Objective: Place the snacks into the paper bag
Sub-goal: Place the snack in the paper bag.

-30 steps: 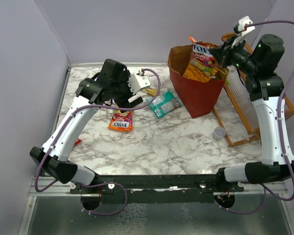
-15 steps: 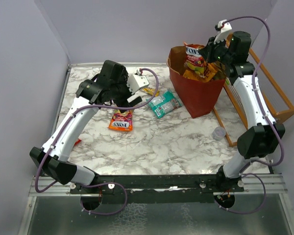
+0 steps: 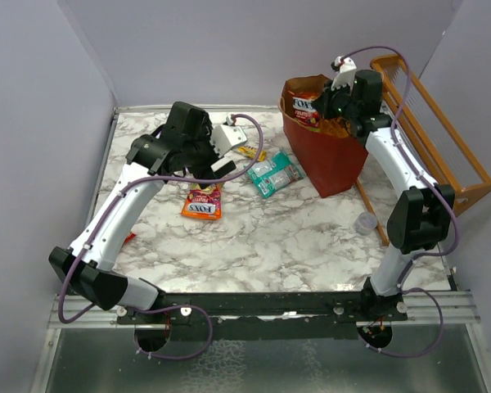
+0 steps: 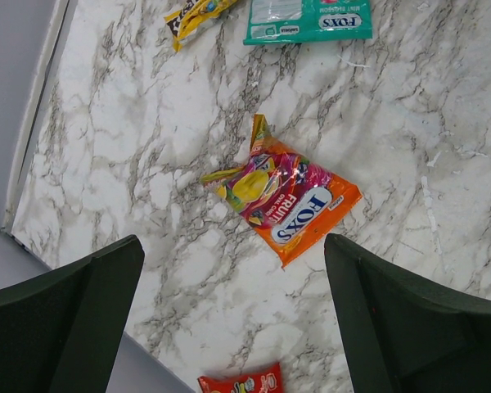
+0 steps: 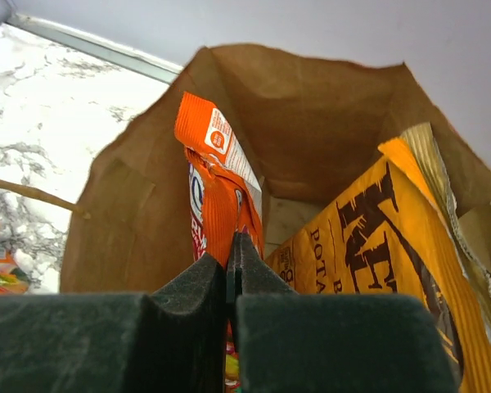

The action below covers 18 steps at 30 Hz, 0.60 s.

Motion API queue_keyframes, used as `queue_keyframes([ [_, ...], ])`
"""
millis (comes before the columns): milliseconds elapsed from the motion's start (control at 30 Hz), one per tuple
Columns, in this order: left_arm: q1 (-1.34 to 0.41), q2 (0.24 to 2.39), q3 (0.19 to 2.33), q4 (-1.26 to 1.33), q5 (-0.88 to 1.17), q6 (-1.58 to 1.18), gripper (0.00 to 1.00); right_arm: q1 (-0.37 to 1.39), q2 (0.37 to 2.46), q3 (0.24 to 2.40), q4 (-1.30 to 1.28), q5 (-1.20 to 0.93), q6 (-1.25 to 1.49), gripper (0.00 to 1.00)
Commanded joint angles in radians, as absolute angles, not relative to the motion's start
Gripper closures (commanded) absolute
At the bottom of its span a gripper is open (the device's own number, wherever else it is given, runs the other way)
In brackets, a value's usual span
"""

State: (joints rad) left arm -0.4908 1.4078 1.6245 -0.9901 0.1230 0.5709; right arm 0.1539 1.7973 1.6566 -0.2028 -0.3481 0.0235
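the orange packet point(image 5: 217, 184) is hanging inside the paper bag point(image 3: 331, 168) beside a chip bag point(image 5: 393, 254), the right tool point(image 5: 231, 266) clenching its edge. the left tool point(image 4: 233, 246) is hovering, spread wide, over a fruit packet point(image 4: 282, 196) lying on the counter point(image 4: 409, 147).

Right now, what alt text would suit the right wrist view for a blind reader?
The right claw pinches an orange packet upright inside the open paper bag, beside a yellow-orange chip bag.
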Motion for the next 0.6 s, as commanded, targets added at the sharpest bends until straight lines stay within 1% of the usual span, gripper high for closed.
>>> queue_keyframes([
  [0, -0.485, 1.366, 1.602, -0.959, 0.099, 0.552, 0.04, 0.148, 1.792, 1.604, -0.062, -0.288, 0.019, 0.99],
  [133, -0.485, 1.362, 1.590, -0.953, 0.098, 0.552, 0.04, 0.149, 1.785, 1.570, -0.054, -0.271, -0.019, 0.97],
  [400, -0.485, 1.353, 1.563, -0.937, 0.084, 0.550, 0.04, 0.149, 1.777, 1.598, -0.139, -0.288, -0.102, 0.75],
  [567, -0.484, 1.350, 1.544, -0.927, 0.080, 0.547, 0.04, 0.149, 1.757, 1.626, -0.185, -0.302, -0.126, 0.64],
])
